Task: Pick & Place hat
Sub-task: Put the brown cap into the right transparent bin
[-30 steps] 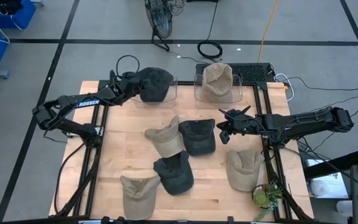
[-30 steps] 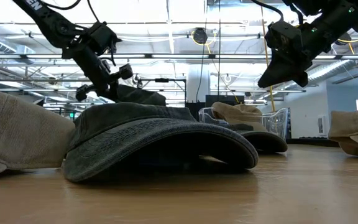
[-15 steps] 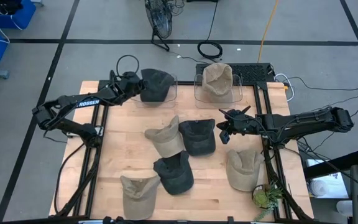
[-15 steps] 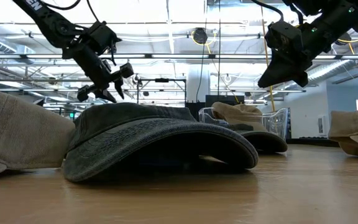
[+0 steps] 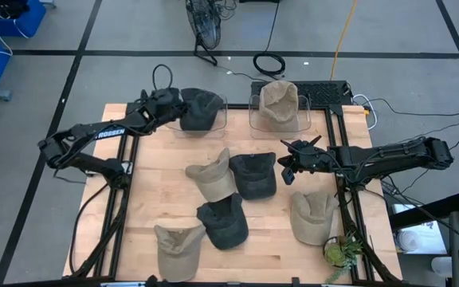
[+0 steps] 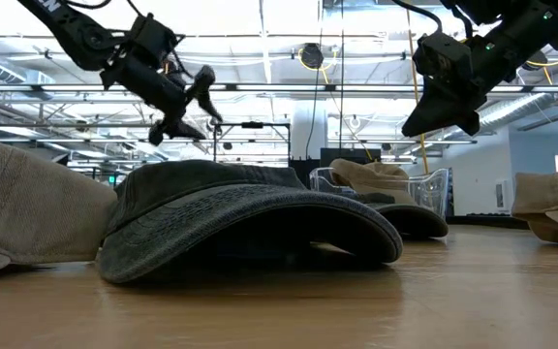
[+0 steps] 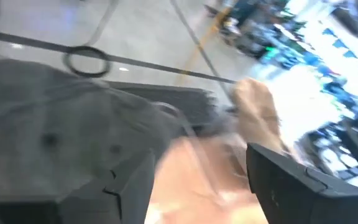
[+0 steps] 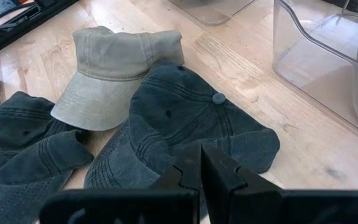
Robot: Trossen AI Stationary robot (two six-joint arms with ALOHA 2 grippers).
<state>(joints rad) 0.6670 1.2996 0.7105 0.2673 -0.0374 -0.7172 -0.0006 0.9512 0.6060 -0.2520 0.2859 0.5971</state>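
A dark grey hat (image 5: 200, 108) lies in the left clear bin (image 5: 220, 119) at the table's far edge. My left gripper (image 5: 168, 100) hangs open just left of it and above it, with nothing between its fingers (image 6: 187, 102); in the left wrist view, the gripper (image 7: 197, 171) points nearly level, past the hat (image 7: 55, 124). My right gripper (image 5: 289, 169) hovers shut over the table's right half, above another dark hat (image 5: 253, 175) that rests crown up on the wood (image 8: 185, 124).
A tan hat (image 5: 280, 104) fills the right clear bin. On the table lie a tan hat (image 5: 212, 174), a dark hat (image 5: 223, 221), and tan hats at the near left (image 5: 178, 247) and near right (image 5: 313, 215). A small plant (image 5: 341, 251) sits at the near right corner.
My left gripper has opened and let go of the dark hat, which has dropped into the left bin and lies there. The gripper has then risen and tipped, edging toward the table's middle.
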